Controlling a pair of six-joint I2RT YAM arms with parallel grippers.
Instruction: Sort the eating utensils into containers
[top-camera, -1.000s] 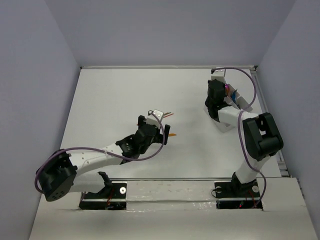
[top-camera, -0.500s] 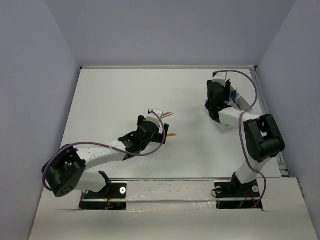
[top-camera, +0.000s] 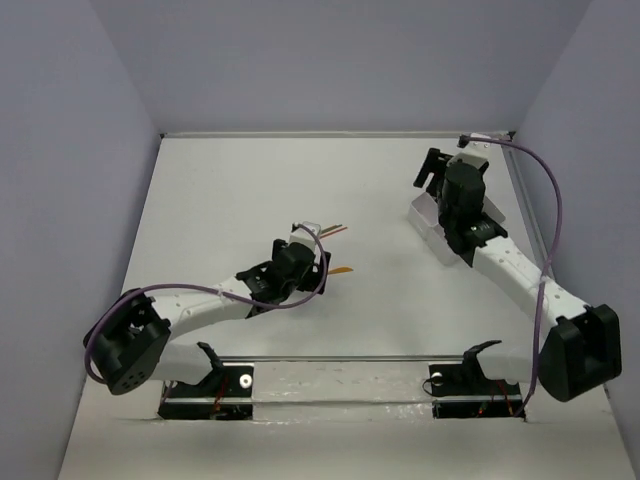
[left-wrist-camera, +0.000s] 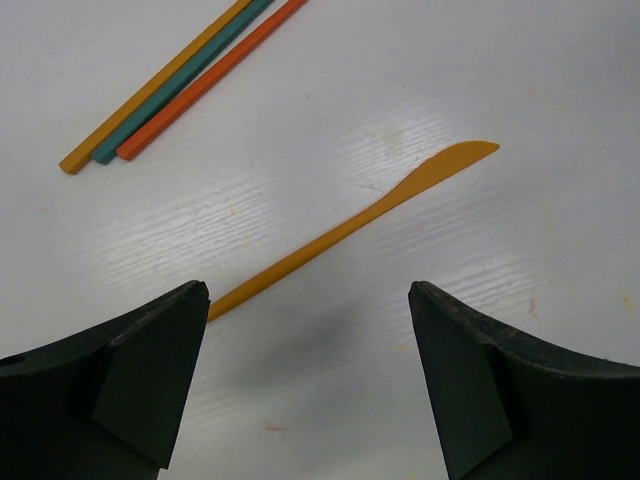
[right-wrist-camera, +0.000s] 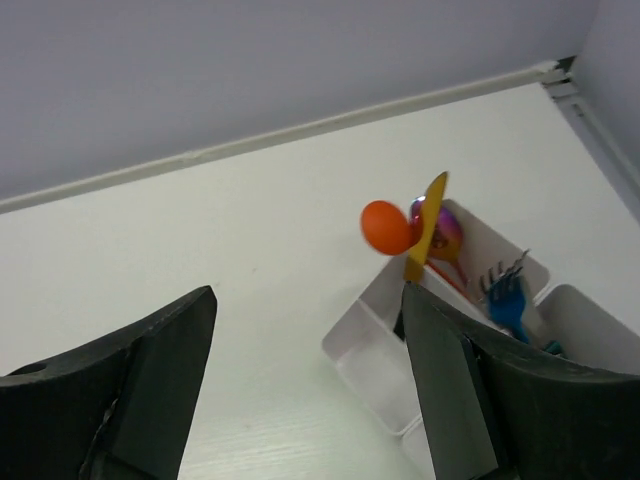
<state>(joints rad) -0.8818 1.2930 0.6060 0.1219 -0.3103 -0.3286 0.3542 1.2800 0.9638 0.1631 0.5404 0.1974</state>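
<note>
The left gripper (left-wrist-camera: 308, 298) hangs low over the table (left-wrist-camera: 520, 80) with its jaws spread wide and nothing in them. An orange plastic knife (left-wrist-camera: 360, 215) lies flat between them, set slantwise, with its handle end close to the left finger and its blade pointing up and to the right. The step in hand looks like picking up this knife.

It is thin and flat on the surface, so the fingertips probably have to come right down to the table before closing. A small turn of the wrist would let the jaws cross the handle squarely rather than along the slant. Gripping nearer mid-handle than the tip should stop it swinging. Three more handles (left-wrist-camera: 180, 83) – yellow, teal and orange-red – lie side by side up and to the left, far enough off to stay untouched if the descent is straight.

To the right, the right gripper (right-wrist-camera: 310, 300) is also wide and empty, hovering well above the near side of the divided white container (right-wrist-camera: 370, 365). This already holds an orange spoon (right-wrist-camera: 383, 226), a yellow knife (right-wrist-camera: 428, 225) and a blue fork (right-wrist-camera: 508, 295). I cannot tell exactly which compartment the knife stands in – worth checking before the drop.
</note>
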